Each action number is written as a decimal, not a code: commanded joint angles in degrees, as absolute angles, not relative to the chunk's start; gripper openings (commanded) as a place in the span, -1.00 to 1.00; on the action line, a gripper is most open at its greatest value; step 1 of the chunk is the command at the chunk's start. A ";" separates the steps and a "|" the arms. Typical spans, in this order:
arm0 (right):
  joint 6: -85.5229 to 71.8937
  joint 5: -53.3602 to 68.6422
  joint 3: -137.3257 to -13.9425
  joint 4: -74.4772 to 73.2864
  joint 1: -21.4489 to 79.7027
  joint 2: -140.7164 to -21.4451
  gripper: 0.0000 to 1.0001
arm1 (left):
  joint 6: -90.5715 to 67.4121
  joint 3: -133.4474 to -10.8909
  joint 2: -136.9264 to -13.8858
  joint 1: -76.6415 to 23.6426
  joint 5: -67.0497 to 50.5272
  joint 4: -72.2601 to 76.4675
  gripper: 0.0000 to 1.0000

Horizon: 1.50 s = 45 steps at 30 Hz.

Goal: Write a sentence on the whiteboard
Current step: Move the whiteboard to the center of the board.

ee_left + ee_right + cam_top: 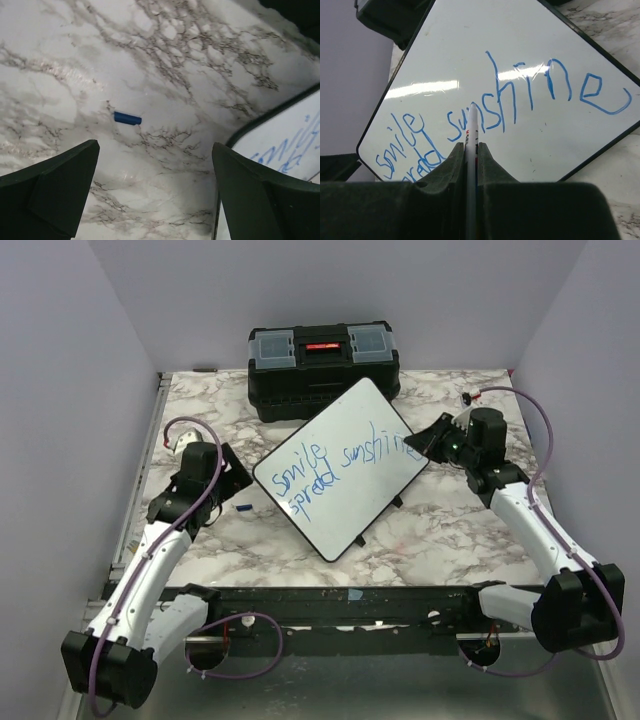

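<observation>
the sentence looks complete on the whiteboard at mid-table. your right gripper pinches the marker; your left gripper hangs wide open and empty above the blue cap. next, i think, capping needs careful alignment.

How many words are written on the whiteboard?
3. On the whiteboard, smile is on the top line at the left, sunshine is to its right, and spread is underneath smile. None looks hidden.
</observation>
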<state>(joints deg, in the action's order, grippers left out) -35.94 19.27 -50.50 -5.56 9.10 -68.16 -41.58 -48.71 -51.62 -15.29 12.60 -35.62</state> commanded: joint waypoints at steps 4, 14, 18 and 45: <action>-36.30 16.69 -51.80 -3.47 12.65 -69.30 -0.99 | -53.09 -44.84 -56.98 -8.15 7.98 -36.24 0.93; -35.71 17.08 -50.99 -3.03 12.92 -68.95 -0.99 | -68.74 -46.24 -67.56 -5.45 7.37 -40.82 0.54; -35.72 17.62 -50.25 -2.48 12.89 -68.99 -0.99 | -75.55 -44.75 -68.77 -5.45 9.63 -41.28 0.48; -35.68 17.97 -45.47 1.92 12.88 -70.55 -0.99 | -86.53 -50.39 -86.87 -5.86 9.03 -41.59 0.25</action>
